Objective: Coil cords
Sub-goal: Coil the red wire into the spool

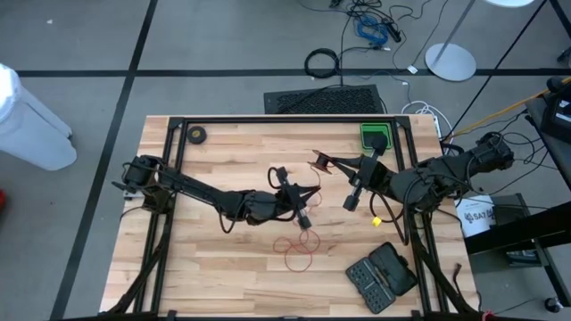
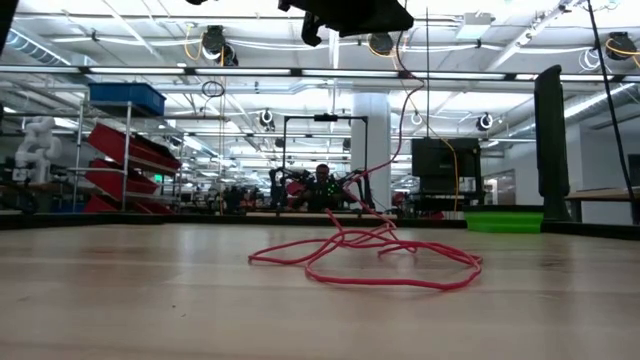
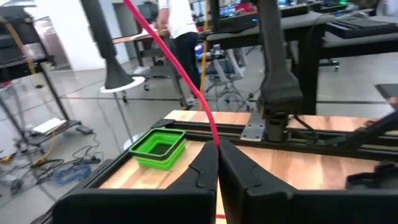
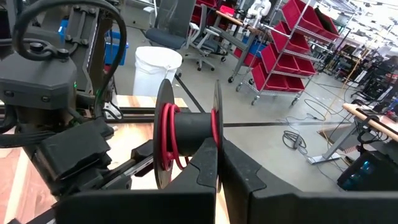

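The left gripper (image 3: 217, 163) sits above mid-table with its fingers pinched together on the red cord (image 3: 180, 68), which rises taut from between the tips. The rest of the cord lies in loose loops on the table (image 1: 223, 267) around mid-table — flat, tangled coils in the low view. The right gripper (image 4: 217, 167) is clamped on the black reel (image 4: 189, 132), held above the table, a few red turns already wound on its core.
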Available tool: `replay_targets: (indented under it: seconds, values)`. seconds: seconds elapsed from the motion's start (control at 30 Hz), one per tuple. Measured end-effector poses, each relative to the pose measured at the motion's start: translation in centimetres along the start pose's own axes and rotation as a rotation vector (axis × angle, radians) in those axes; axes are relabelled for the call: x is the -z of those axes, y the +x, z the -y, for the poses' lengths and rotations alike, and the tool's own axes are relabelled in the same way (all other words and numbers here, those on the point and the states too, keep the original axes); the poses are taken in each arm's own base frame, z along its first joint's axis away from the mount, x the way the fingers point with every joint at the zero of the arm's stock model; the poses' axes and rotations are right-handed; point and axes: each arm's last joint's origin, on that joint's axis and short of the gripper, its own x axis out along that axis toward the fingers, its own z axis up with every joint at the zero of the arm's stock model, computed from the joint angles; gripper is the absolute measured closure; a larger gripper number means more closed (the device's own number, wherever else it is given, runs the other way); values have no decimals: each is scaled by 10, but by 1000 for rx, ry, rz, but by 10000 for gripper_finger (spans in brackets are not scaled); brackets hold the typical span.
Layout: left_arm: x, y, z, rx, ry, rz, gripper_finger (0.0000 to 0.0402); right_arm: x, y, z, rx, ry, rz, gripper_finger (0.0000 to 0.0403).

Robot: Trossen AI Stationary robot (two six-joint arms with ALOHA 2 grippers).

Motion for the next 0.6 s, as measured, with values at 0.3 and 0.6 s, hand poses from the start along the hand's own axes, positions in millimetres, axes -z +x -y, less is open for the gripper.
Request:
replay_targets:
  seconds: [0.3, 0.6]
  values:
    - [-9, 6, -6, 18, 20, 50, 400, 0, 0, 0, 0, 32, 0, 403]
    - [-33, 23, -22, 61, -6, 102, 401, 0, 0, 0, 7, 50, 0, 403]
